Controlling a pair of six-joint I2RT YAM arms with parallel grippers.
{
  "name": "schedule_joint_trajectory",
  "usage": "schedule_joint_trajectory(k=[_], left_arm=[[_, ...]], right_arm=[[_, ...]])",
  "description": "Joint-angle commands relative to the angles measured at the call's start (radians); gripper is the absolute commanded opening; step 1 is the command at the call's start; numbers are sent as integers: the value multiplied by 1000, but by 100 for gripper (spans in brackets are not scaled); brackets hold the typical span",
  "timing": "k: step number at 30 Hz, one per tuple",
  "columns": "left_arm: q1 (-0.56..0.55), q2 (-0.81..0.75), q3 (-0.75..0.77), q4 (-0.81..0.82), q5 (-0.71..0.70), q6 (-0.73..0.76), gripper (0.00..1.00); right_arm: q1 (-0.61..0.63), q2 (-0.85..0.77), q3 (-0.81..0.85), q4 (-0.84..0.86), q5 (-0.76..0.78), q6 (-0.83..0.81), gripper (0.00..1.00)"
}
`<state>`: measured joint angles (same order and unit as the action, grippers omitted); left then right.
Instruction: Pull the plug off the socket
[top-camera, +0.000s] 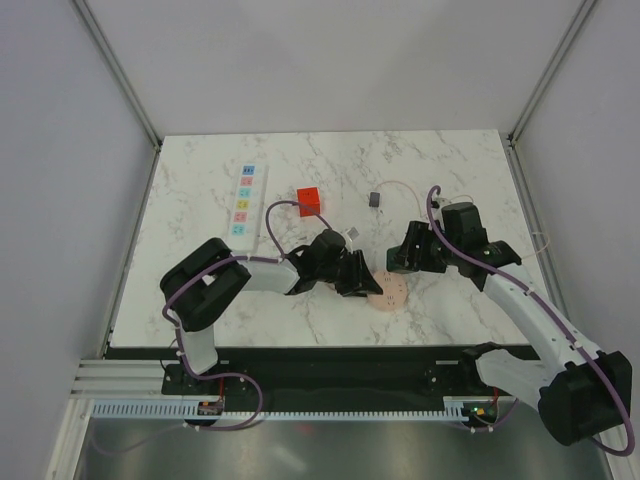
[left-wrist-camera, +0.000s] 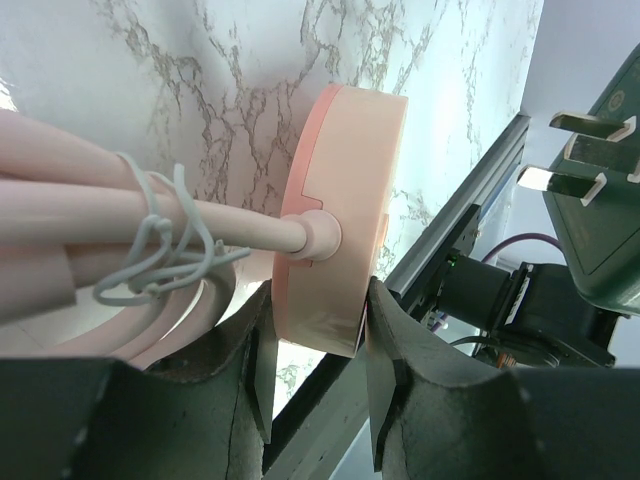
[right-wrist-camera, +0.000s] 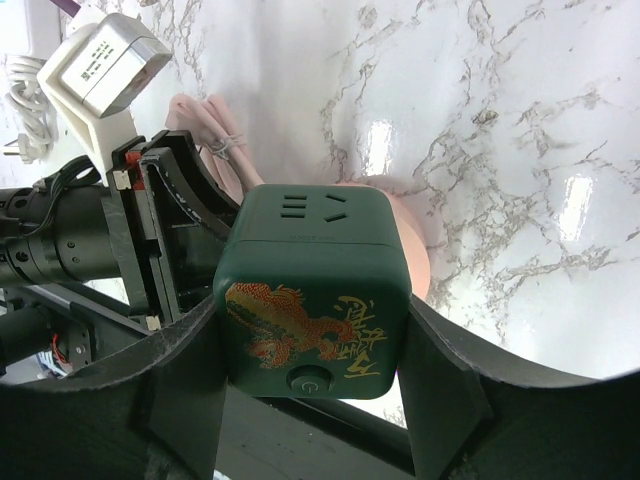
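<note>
Two things are gripped, and neither is the red plug (top-camera: 308, 200). From above, it sits on the table (top-camera: 480, 170) near the white power strip (top-camera: 246, 204) with a gap between them, so it looks free of the outlets. It lies well apart from both arms, beyond the left jaws (top-camera: 362, 278) and off to the left of the right jaws (top-camera: 405, 254). Those two meet instead over a pink disc (top-camera: 388, 293) at the near side of the table. From the left wrist, the left jaws are part closed across the disc's thickness, pinching it close to where its pink cable (left-wrist-camera: 150, 215) enters, probably to anchor it. A dark green cube (left-wrist-camera: 590, 230) hangs off to the right, its metal prongs (left-wrist-camera: 560, 180) bare and clear of the disc. From the right wrist, the right jaws stand about half open, clamped on the cube's two sides. Its slotted face is in plain view of the wrist and the disc is just behind it, a hold that would suit drawing the cube straight away from the disc.
</note>
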<state>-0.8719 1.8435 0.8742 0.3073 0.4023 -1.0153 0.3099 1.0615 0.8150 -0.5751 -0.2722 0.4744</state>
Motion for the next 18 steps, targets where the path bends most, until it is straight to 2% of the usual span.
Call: schedule_joint_trajectory(k=[1,10,18], left_arm=[[4,25,-24,-192,-120,52,2],[4,20,-37,-122,-60,87,2],[4,-1,-49,-99,-42,81,2]], right_arm=[[-2,-15,27,41,-13,7,0],[0,40,81,95,80,-5,0],[-2,300,259,224,171,-28,0]])
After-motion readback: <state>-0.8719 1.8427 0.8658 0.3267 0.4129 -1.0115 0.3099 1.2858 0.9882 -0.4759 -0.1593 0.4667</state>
